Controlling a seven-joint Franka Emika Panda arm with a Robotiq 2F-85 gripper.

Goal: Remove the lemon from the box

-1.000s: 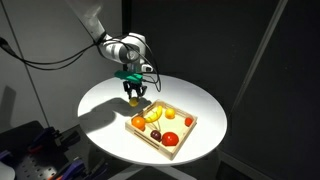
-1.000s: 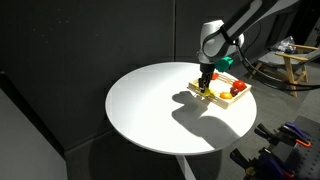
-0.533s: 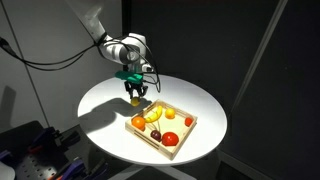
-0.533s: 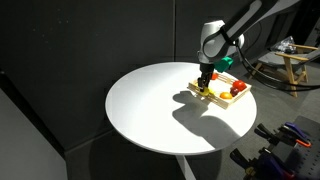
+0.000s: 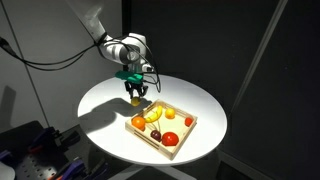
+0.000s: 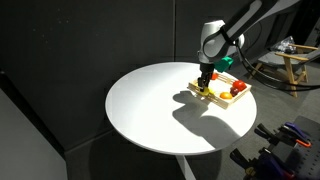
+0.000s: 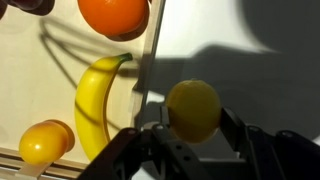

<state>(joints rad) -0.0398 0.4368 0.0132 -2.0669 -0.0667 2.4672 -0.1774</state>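
The hand [image 7: 194, 128] pinches the lemon [image 7: 193, 108] at lower right of the wrist view, just outside the box [image 7: 154, 45] wall, over the bench [image 7: 205, 25]. Released carelessly, the round fruit could roll away.

Wrist view: lemon [image 7: 193, 110] dull yellow, unpatterned. Banana [image 7: 95, 105] at its 9 o'clock, brighter yellow with a greenish tip. Round fruit [image 7: 113, 14] at 11 o'clock, deep orange. Box [image 7: 30, 60] pale wood. Table [image 7: 200, 20] white with grey shadows. Backdrop [image 5: 250, 40] black.
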